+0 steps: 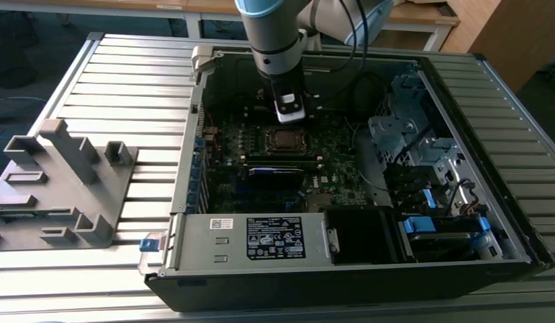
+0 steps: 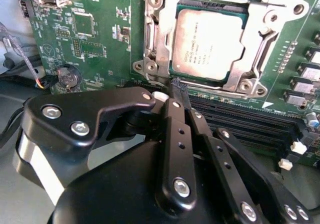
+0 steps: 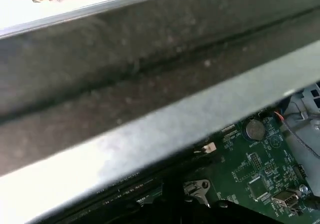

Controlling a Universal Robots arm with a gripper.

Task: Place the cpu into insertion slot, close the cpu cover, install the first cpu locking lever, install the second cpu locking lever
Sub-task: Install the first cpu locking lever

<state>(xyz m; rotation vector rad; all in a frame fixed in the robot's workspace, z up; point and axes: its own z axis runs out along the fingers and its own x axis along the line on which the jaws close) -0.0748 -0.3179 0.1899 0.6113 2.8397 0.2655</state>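
The cpu point(image 2: 210, 44) lies flat in its socket on the green motherboard point(image 2: 95, 34), its dull metal top showing. The silver cpu cover point(image 2: 159, 44) is down around it, framing the chip. My gripper point(image 2: 178, 85) is shut, its black fingertips together at the socket's edge, beside the cover's corner, with nothing visibly held. In the exterior view the gripper point(image 1: 290, 116) hangs inside the open computer case just behind the cpu point(image 1: 282, 140). I cannot make out how the locking levers stand.
Black memory slots point(image 2: 240, 114) run beside the socket, close to my fingers. The power supply point(image 1: 259, 239) and a black block point(image 1: 362, 235) fill the case's near end. Drive cages point(image 1: 412, 134) stand at the exterior view's right. A grey fixture point(image 1: 62, 182) sits outside.
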